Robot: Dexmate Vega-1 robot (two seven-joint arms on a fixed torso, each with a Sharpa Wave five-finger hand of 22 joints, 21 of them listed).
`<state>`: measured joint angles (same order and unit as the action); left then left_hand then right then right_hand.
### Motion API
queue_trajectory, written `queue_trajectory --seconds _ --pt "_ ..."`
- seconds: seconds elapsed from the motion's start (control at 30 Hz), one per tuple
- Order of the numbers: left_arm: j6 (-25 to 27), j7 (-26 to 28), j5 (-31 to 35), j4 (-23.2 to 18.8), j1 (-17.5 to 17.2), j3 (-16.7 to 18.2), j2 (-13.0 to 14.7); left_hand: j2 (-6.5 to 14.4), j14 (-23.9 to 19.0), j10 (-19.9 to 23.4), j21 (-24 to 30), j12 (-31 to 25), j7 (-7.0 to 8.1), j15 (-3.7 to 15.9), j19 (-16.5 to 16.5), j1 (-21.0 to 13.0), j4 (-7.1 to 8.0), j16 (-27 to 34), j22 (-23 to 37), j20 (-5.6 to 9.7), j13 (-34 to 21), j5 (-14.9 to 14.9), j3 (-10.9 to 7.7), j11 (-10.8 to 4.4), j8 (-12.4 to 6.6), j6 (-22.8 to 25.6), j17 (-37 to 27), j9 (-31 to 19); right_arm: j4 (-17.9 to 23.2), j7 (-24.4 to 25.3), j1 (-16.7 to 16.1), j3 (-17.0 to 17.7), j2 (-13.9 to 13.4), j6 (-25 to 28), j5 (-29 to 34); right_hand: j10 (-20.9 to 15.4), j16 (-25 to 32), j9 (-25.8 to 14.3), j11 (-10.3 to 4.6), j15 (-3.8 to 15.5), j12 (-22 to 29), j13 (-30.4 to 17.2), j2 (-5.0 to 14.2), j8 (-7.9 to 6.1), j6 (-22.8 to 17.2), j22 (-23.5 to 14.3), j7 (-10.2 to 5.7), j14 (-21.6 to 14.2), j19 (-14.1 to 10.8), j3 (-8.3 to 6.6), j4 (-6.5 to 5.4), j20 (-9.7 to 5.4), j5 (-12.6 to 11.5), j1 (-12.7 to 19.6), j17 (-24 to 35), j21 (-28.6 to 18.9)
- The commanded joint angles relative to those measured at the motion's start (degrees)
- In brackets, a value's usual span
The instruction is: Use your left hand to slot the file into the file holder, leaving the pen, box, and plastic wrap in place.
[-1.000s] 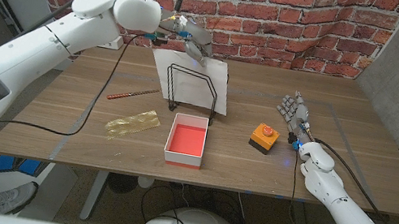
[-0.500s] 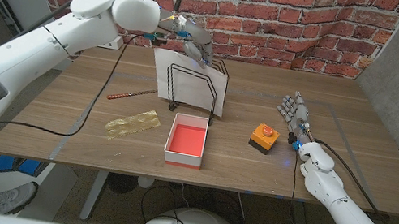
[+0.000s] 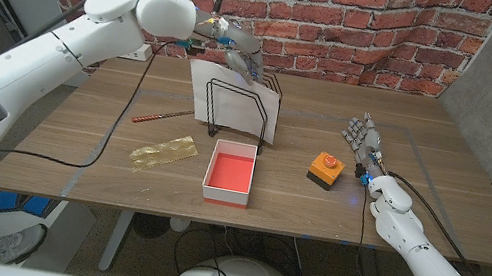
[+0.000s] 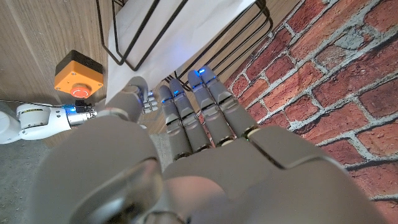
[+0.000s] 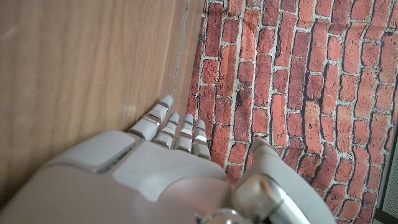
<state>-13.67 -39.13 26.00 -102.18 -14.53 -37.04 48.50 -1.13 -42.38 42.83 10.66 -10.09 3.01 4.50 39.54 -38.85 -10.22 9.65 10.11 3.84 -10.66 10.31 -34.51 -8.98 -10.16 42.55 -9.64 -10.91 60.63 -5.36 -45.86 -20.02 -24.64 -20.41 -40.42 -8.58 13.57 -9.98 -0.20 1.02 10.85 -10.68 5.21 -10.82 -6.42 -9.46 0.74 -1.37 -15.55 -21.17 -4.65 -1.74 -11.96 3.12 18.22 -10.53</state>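
The white file [image 3: 233,95] stands in the black wire file holder [image 3: 236,114] at the table's back middle, its top edge leaning toward the brick wall. My left hand [image 3: 237,51] is at that top edge and has let go of it, thumb and fingers still on either side. In the left wrist view the file [image 4: 180,31] passes between the holder's wires [image 4: 124,43], just ahead of my left hand [image 4: 186,137]. My right hand [image 3: 364,137] is held above the table at the right, fingers apart, holding nothing. It is also seen in its own wrist view [image 5: 155,168].
A red pen [image 3: 164,115] lies left of the holder. Crumpled plastic wrap [image 3: 162,152] lies in front of the pen. A white box with a red inside [image 3: 230,171] sits in front of the holder. An orange button box [image 3: 324,168] stands beside my right hand.
The file was leaning back in the holder and now stands more upright between its wires. My left hand stayed where it was. The right hand has not moved.
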Motion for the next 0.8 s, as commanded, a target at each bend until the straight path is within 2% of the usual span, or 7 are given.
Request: queue_trajectory --seconds 0.03,0.27,0.47,0.8 --pt "0.77 -2.10 -1.24 -0.74 0.15 0.21 0.49 -1.12 2.85 -2.19 -0.45 0.21 -0.31 5.81 -2.33 -0.13 0.14 -0.14 -0.01 6.31 -0.02 -0.16 1.43 0.50 0.18 -2.08 -0.18 0.14 0.70 0.43 -0.43 0.01 -0.15 0.02 0.10 -0.17 0.34 -0.17 0.20 -0.10 0.25 -0.08 2.89 0.04 -0.40 -0.19 0.16 -0.47 -0.47 0.00 0.32 0.11 0.20 0.64 0.26 -0.36" --pt "1.51 -4.19 -2.47 -1.47 0.40 0.39 1.10 -2.04 7.16 -6.27 -0.54 0.27 -0.33 4.52 -5.66 0.10 0.49 -0.11 -0.20 6.32 0.12 -0.16 3.91 1.53 0.20 -5.45 -0.06 0.34 1.27 0.82 -0.75 0.00 -0.18 -0.08 0.23 -0.11 0.35 -0.17 0.14 -0.14 0.23 -0.08 2.89 0.03 -0.43 -0.19 0.20 -0.46 -0.45 0.00 0.36 0.16 0.23 0.65 0.30 -0.35" --pt "2.26 -5.53 -3.00 -2.28 0.53 0.53 1.60 -2.18 9.97 -8.93 -0.59 0.35 -0.53 3.61 -7.74 -0.10 0.57 -0.17 -0.29 6.09 0.23 -0.07 5.07 1.88 0.20 -7.69 0.01 0.45 1.73 1.29 -1.02 -0.03 -0.19 -0.24 0.45 -0.09 0.37 -0.17 0.14 -0.19 0.22 -0.08 2.89 0.03 -0.44 -0.19 0.22 -0.46 -0.44 0.01 0.39 0.15 0.25 0.65 0.33 -0.34" --pt "3.38 -4.96 -3.83 -3.45 -0.32 1.91 2.68 -1.80 15.23 -14.01 -0.68 0.29 -1.02 1.48 -12.21 0.10 0.96 -0.13 -0.45 5.75 0.41 0.02 7.14 3.45 -0.05 -11.36 0.05 0.48 2.19 1.68 -1.01 -0.15 -0.46 -0.38 0.96 -0.07 0.34 -0.17 0.19 -0.11 0.22 -0.08 2.92 0.04 -0.42 -0.19 0.17 -0.30 -0.41 0.01 0.43 0.11 0.28 0.65 0.40 -0.33"
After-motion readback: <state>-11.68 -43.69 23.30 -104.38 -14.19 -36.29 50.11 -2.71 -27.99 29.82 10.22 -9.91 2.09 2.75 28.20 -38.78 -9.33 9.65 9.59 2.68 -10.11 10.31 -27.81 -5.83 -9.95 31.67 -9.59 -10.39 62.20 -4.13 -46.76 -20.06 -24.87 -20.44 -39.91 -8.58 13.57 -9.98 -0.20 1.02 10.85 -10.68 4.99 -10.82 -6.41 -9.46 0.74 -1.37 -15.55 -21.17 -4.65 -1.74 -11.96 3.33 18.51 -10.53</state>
